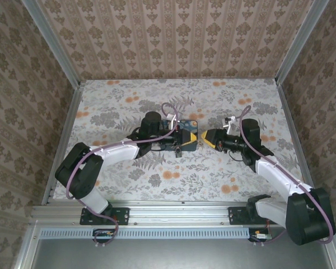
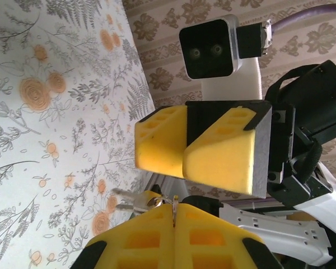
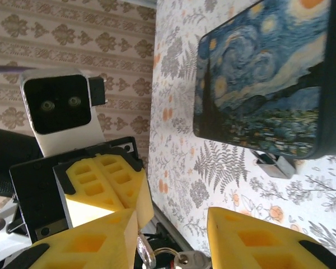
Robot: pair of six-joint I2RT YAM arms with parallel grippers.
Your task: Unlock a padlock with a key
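Observation:
In the left wrist view my left gripper [image 2: 174,206] is shut on a thin flat piece of metal, the key [image 2: 174,208], seen edge-on. A ring with two more keys [image 2: 130,202] hangs off it to the left. Tip to tip with it, my right gripper [image 3: 171,224] stands open, the ring and a key head [image 3: 191,260] low in its gap, untouched. From above, both grippers [image 1: 187,135] [image 1: 206,136] meet just right of a dark box [image 1: 179,137]. A silver metal piece [image 3: 275,166] juts from the box's edge; I cannot tell if it is the padlock.
The box lid [image 3: 263,78] carries a swirling blue night-sky painting. It lies mid-table on the floral cloth [image 1: 213,174]. Patterned walls [image 1: 173,33] close in the back and both sides, and a metal rail [image 1: 173,212] runs along the near edge.

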